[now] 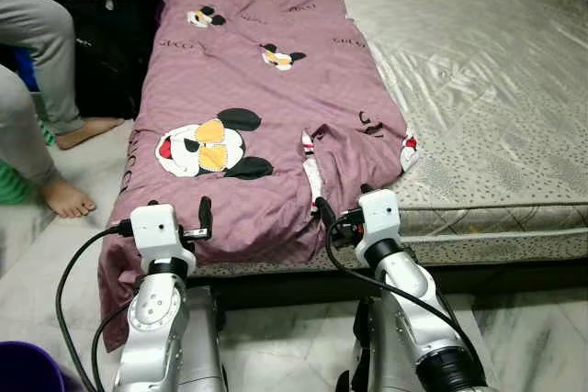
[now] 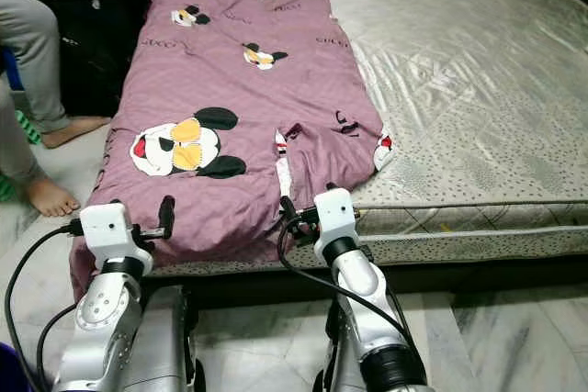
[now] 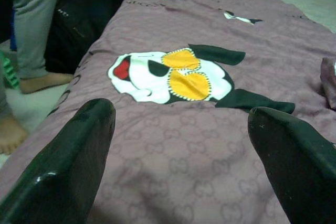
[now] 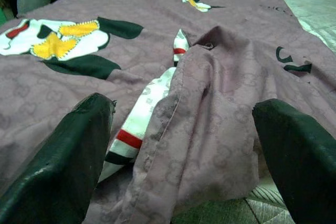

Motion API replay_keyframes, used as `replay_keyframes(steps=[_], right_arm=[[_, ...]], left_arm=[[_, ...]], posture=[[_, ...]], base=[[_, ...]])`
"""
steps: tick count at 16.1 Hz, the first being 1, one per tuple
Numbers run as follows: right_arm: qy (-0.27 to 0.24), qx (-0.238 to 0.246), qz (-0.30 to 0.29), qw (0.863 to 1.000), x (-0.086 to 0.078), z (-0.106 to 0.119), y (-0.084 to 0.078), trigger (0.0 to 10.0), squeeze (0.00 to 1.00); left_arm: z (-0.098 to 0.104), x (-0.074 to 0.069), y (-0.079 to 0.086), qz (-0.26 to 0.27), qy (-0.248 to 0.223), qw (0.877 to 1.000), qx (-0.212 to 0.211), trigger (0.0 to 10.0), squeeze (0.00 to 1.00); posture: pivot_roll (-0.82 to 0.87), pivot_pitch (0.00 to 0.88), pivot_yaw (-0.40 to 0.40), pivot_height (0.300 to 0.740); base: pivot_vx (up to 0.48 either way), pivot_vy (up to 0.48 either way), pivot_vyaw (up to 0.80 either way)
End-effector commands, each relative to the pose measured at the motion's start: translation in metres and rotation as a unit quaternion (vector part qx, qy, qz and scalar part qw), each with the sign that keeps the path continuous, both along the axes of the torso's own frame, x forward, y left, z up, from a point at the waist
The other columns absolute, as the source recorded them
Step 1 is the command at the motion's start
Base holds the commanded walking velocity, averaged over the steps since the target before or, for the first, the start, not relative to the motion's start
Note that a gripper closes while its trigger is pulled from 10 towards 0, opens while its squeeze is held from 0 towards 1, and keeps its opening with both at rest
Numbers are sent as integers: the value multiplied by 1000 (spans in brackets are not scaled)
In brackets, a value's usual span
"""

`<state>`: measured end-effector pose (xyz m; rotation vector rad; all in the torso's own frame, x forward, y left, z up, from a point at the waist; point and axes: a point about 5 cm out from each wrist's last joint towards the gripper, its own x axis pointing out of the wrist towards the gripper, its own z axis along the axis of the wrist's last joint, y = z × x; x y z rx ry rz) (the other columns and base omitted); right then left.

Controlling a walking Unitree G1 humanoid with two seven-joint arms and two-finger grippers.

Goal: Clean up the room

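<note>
A purple blanket (image 1: 257, 89) printed with cartoon mice lies along the left side of the bare mattress (image 1: 478, 89) and hangs over its front edge. Its front right corner (image 4: 210, 93) is folded back, showing a white lining with red and black stripes (image 4: 139, 124). My left gripper (image 1: 179, 213) is open at the front edge, over the purple cloth just before the big mouse print (image 3: 176, 74). My right gripper (image 1: 344, 201) is open too and faces the folded corner, with nothing between its fingers (image 4: 79, 150).
A person's legs in grey trousers (image 1: 37, 71) and bare feet (image 1: 64, 197) are on the floor left of the bed. A black bag (image 1: 110, 34) stands behind them. A purple bucket (image 1: 28, 369) sits at the lower left, a green object (image 1: 11, 185) at the left edge.
</note>
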<state>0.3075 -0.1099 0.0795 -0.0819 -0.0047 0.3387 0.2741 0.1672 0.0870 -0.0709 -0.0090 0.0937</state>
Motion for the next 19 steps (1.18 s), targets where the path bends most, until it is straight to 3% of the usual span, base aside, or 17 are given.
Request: replay_keyframes(steps=[1,4,14,16,19], right_arm=[[-5,-6,5,1000,0,1,2,10000,0],[-1,-1,-1,1000,1,1,0,10000,0],[-5,10,-26,1000,5,5,-6,10000,0],[-12,15,-46,999,9,10,-11,10000,0],[-12,32,-81,996,27,21,-12,10000,0]], left_arm=[[-1,-1,1,-1,3,1000,-3,10000,0],[-1,-1,0,-2,4,1000,-2,10000,0],[-4,-3,1,1,12,1000,-7,10000,0],[-1,-7,1,-5,8,1000,7,10000,0],[5,-29,5,-32,6,998,44,10000,0]], posture=[[28,111,-38,522],[28,111,-38,522],[37,104,-36,522],[44,115,-29,522],[83,151,-5,522]], base=[[247,0,788],[80,0,706],[0,0,0],[0,0,0],[0,0,0]])
